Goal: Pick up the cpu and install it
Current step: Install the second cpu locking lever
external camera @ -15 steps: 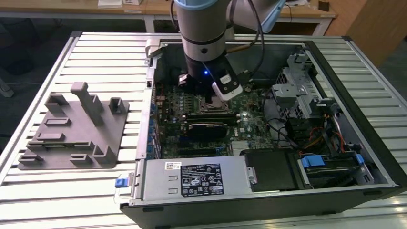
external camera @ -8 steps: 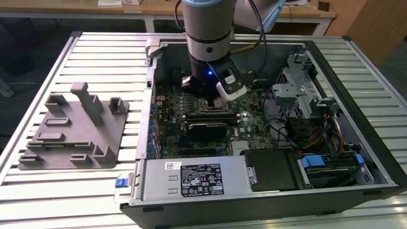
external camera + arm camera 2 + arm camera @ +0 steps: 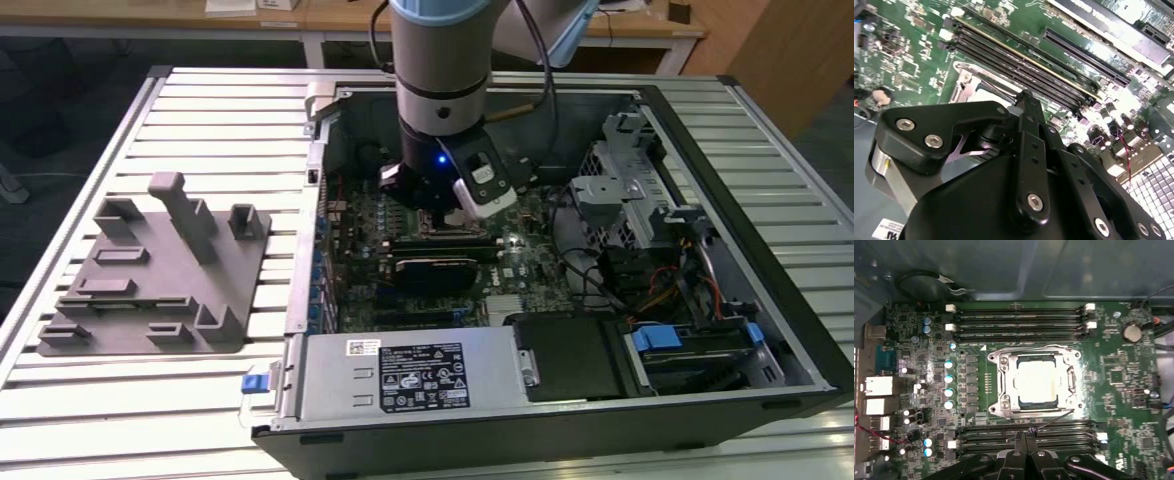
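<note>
**Black gripper fingertips closed on the socket lever above the seated chip**

Black linkage gripper [image 3: 1026,434] nearest the lens, fingertips [image 3: 1030,432] closed on the socket's thin metal lever. Pale silver-white square cpu [image 3: 1037,383] seated flat inside metal-framed socket [image 3: 1000,382] on green motherboard [image 3: 1114,390], apart from fingertips. Dark memory slots [image 3: 1021,320] on both sides of socket. Grey plastic fixture with upright posts [image 3: 160,270] outside open computer case [image 3: 747,250], at exterior view's left.

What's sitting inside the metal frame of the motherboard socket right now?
In the first wrist view the cpu, pale top up, lies inside the socket frame. The frame's edges overlap its border, and the contacts beneath it are covered.
</note>
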